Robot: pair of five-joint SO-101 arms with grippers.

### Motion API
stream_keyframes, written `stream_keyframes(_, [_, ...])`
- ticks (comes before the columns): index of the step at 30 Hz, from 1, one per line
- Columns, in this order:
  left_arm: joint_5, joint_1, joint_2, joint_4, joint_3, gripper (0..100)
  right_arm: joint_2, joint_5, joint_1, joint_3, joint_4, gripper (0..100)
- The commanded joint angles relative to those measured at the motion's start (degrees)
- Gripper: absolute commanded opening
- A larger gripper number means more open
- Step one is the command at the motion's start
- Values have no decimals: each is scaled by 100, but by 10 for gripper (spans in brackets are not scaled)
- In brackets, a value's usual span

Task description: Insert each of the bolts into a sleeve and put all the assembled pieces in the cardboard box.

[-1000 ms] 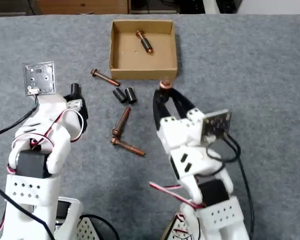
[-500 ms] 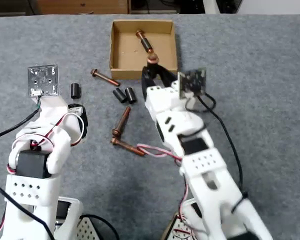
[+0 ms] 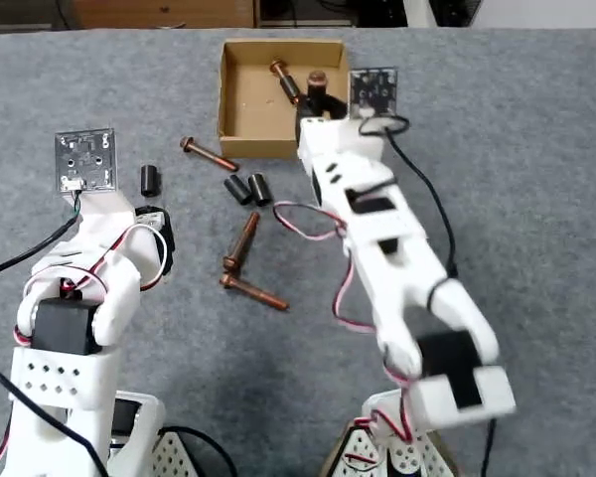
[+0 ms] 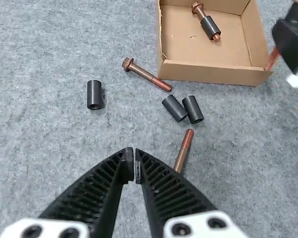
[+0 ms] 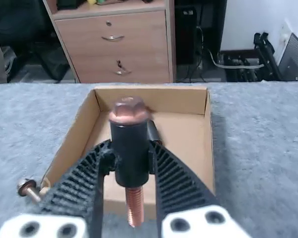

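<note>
Showed copper on the bolts [image 3: 254, 292], matte black on the sleeves [image 3: 150, 180], plain brown on the cardboard box [image 3: 284, 147], flecked grey on the surface [image 3: 517, 149]. Wore ribbed black on the fingers [image 4: 97, 186], white on the arm shells [image 3: 387, 260].

The white left arm [image 3: 74, 298] and right arm [image 3: 387, 238] carry red and black cables [image 3: 313, 221]. The left gripper [image 4: 134, 166] and right gripper [image 5: 130, 151] are black and ribbed.

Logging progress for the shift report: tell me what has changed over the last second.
The right gripper, shut on a sleeved bolt, swung forward from the table in front of the cardboard box to above its inside. The left gripper drew back a little from the lone sleeve, which lies free. The loose bolts, the paired sleeves and the assembled piece in the box stayed put.
</note>
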Motion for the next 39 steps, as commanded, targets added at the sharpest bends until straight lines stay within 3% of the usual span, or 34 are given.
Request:
stream_keyframes(1, [26,-62,-66,26,-35,19,602,-35,119,-1068,-176,5])
stream_keyframes(14, [26,-62,-66,26,-35,19,3345,-44,127,-4057,-114,5])
stream_keyframes(26, [26,-62,-57,9,-35,19,5473,-44,136,-7785,2013,8])
stream_keyframes(33, [26,-62,-57,9,-35,19,6976,-70,136,-10088,3226,150])
stream_keyframes(39, [26,-62,-57,18,-35,19,8013,-53,127,-11952,4009,166])
